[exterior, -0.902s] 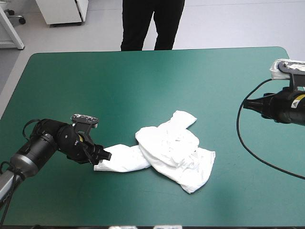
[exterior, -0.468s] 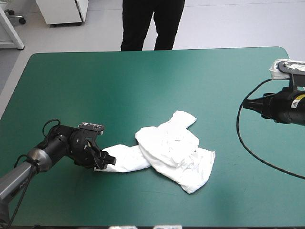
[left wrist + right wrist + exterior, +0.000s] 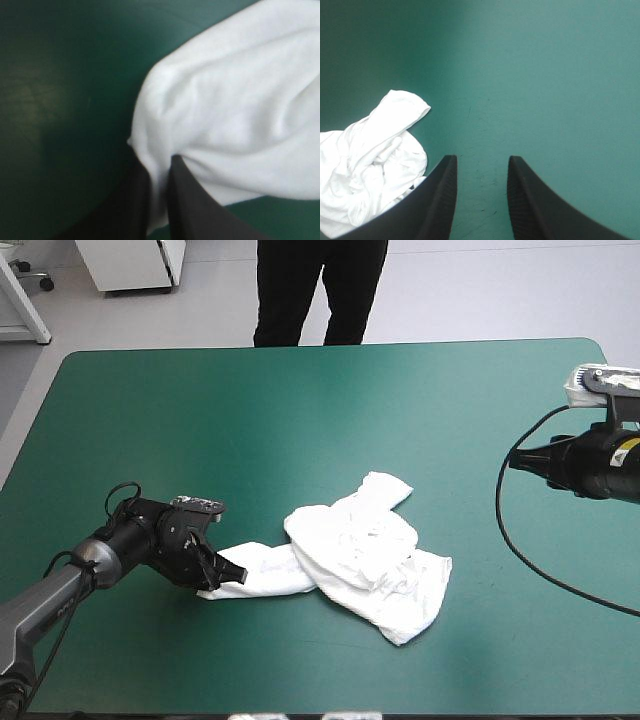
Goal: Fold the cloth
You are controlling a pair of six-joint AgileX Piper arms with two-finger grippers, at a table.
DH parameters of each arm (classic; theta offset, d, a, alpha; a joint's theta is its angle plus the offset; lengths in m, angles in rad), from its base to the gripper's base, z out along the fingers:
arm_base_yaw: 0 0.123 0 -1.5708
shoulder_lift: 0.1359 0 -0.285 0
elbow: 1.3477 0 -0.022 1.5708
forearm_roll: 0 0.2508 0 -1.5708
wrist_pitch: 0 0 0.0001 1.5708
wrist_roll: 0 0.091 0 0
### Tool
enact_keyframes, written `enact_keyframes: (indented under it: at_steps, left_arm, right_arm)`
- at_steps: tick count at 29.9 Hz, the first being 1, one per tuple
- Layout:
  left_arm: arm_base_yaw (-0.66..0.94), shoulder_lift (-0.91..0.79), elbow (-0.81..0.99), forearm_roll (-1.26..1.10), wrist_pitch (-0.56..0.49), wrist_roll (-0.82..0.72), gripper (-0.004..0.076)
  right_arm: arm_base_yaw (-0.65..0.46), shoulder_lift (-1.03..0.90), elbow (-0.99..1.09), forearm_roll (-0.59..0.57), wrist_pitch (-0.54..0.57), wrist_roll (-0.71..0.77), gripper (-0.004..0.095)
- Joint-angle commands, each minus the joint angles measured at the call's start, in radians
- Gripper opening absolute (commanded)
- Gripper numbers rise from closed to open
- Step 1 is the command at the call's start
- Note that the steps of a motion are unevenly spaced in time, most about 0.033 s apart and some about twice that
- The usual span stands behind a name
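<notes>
The table (image 3: 300, 410), under its teal-green cover, carries the T-shirt (image 3: 365, 560), a crumpled white heap lying a little right of the middle and toward the near edge. One strip of it, perhaps a sleeve or a hem corner, trails flat across the cover toward the left side.

The left gripper (image 3: 228, 573) sits low over the cover at the end of that strip. In its wrist view the black fingers (image 3: 190, 200) are all but together, with a fold of white cloth pinched between them and the rest of the fabric bulging ahead. That hold seems meant for drawing the heap out so it can be spread, since folding cannot begin on a bundle.

The right gripper (image 3: 481, 159) hangs well apart from the shirt, near the table's right edge. Its fingers stand apart with bare cover between them, and the heap lies ahead and off to one side. It looks parked there, clear of the pull and ready to take a second corner.
</notes>
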Motion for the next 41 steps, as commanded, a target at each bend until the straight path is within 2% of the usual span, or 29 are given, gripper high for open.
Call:
enact_keyframes:
  at_steps: [1, 4, 8, 15, 17, 20, 22, 27, 33, 41]
  left_arm:
    - [-0.002, -0.005, -0.014, -0.027, -0.038, -0.003, -0.0007]
    - [-0.002, -0.005, -0.014, -0.027, -0.038, -0.003, -0.0009]
    - [-0.002, -0.005, -0.014, -0.027, -0.038, -0.003, -0.0009]
    - [-0.002, -0.005, -0.014, -0.027, -0.035, -0.003, -0.0009]
    - [-0.002, -0.005, -0.014, -0.027, -0.031, -0.003, -0.0009]
    - [-0.002, -0.005, -0.014, -0.027, -0.031, -0.003, -0.0009]
    - [-0.002, -0.005, -0.014, -0.027, -0.031, -0.003, -0.0009]
    - [-0.002, -0.005, -0.014, -0.027, -0.025, -0.003, -0.0009]
    - [-0.002, -0.005, -0.014, -0.027, -0.023, -0.003, -0.0009]
    - [-0.002, -0.005, -0.014, -0.027, -0.018, -0.003, -0.0009]
  right_arm:
    - [-0.006, -0.005, -0.026, 0.082, -0.002, -0.043, 0.0339]
    - [0.024, 0.015, -0.024, 0.127, -0.002, -0.044, 0.0339]
    - [0.147, 0.056, -0.023, 0.081, -0.002, -0.041, 0.0339]
    - [0.454, 0.134, 0.127, -0.196, -0.002, 0.124, 0.0345]
    - [0.493, 0.15, 0.178, -0.255, -0.004, 0.153, 0.0405]
    - [0.5, 0.18, 0.256, -0.265, -0.016, 0.226, 0.0566]
    - [0.487, 0.2, 0.291, -0.236, -0.024, 0.252, 0.0603]
    - [0.447, 0.229, 0.33, -0.201, -0.123, 0.252, 0.0587]
    - [0.413, 0.282, 0.341, -0.196, -0.147, 0.227, 0.0492]
    - [0.4, 0.36, 0.417, -0.167, -0.248, 0.205, 0.0488]
